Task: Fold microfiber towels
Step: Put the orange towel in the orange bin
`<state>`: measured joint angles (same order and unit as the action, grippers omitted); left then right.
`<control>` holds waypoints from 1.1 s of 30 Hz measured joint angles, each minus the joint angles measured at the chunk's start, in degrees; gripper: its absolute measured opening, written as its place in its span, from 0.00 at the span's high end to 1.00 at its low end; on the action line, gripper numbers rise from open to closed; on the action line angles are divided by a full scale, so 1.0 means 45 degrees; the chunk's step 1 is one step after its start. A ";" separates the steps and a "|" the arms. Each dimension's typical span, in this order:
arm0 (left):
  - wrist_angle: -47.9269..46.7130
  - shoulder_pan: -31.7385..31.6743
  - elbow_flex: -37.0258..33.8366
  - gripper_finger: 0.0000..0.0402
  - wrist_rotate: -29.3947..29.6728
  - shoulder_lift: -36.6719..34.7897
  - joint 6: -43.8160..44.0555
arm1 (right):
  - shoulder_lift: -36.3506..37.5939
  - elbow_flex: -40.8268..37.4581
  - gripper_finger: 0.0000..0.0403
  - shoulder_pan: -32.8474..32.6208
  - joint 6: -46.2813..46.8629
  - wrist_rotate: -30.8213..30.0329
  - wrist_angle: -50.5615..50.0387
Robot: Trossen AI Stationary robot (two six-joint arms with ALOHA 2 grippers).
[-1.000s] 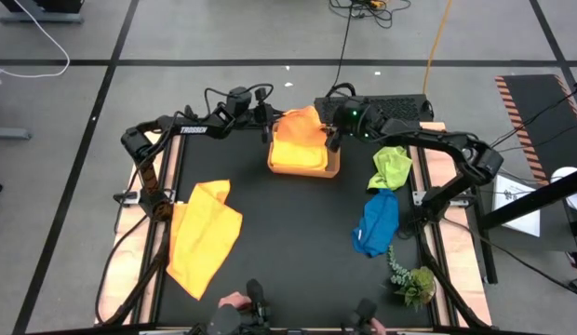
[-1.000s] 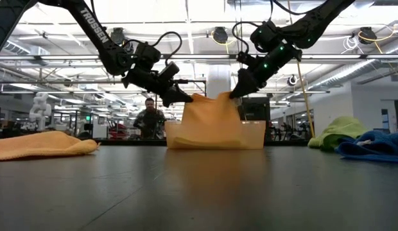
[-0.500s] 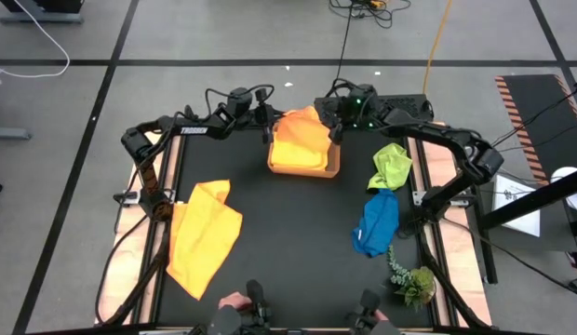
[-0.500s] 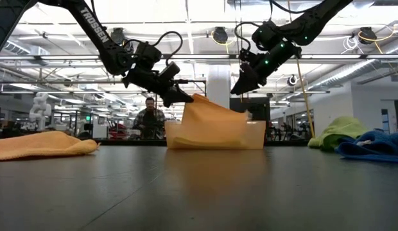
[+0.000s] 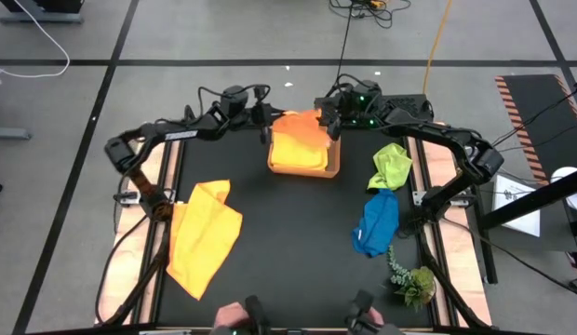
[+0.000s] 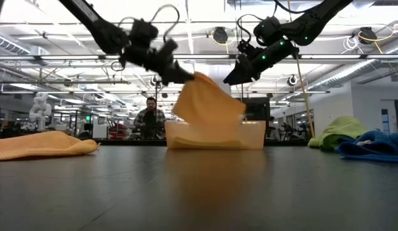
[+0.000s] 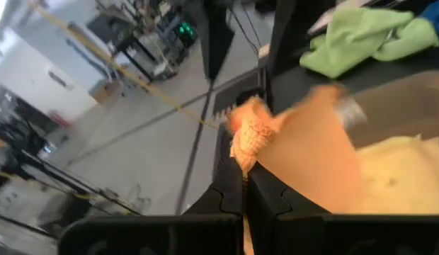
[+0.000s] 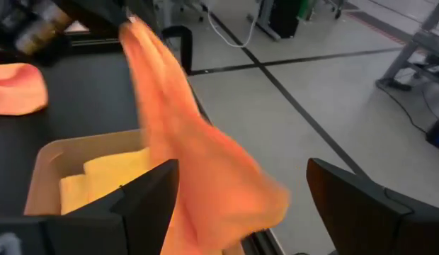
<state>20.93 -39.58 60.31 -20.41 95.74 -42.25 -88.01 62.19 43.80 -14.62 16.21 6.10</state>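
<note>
An orange towel [image 6: 208, 102] hangs from my left gripper [image 6: 184, 77], which is shut on it above the tan tray's [image 5: 331, 168] far left corner. The towel's lower part lies in the tray on a yellow towel [image 5: 298, 154]. My right gripper [image 6: 232, 78] stands open above the tray's far right corner, apart from the orange towel [image 8: 198, 163]. A second orange towel [image 5: 205, 237] lies spread on the table at the near left. A lime green towel [image 5: 391, 166] and a blue towel [image 5: 377, 223] lie crumpled at the right. My left gripper pinches a bunched corner of the orange towel [image 7: 246, 142] between its two shut fingers. The fingers come nearly level from the table's left. The corner is lifted above the tray, and the cloth slopes down slack from it into the tray.
A leafy green sprig [image 5: 414, 279] lies at the table's near right corner. A person [image 6: 149, 119] is in the room behind the table. The dark tabletop between the tray and the near edge is bare.
My right gripper has let go of the orange towel's right corner, opened and drawn up and away from it. That side of the towel has dropped into the tray. My left gripper has risen with the other corner, drawing the cloth up into a slope.
</note>
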 joint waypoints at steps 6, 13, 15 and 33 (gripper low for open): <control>-0.1873 0.0830 0.0005 1.00 0.1451 -0.1812 -0.1156 | 0.0000 0.0000 0.25 -0.0044 0.0455 0.1769 0.0949; -0.3209 0.1574 0.0010 1.00 0.3010 -0.2629 -0.1599 | 0.0000 0.0000 0.25 -0.0721 0.1497 0.3119 0.1902; -0.3108 0.1735 0.0010 1.00 0.3305 -0.2655 -0.1801 | 0.0000 0.0000 0.25 -0.1141 0.1544 0.3125 0.1933; -0.2940 0.2091 0.0015 1.00 0.4228 -0.2645 -0.2354 | -0.1347 -0.0005 0.25 -0.2547 0.3117 0.0742 0.2810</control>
<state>7.70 -30.17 60.38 -1.39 83.83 -52.84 -94.07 62.17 32.34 -0.59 19.55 18.74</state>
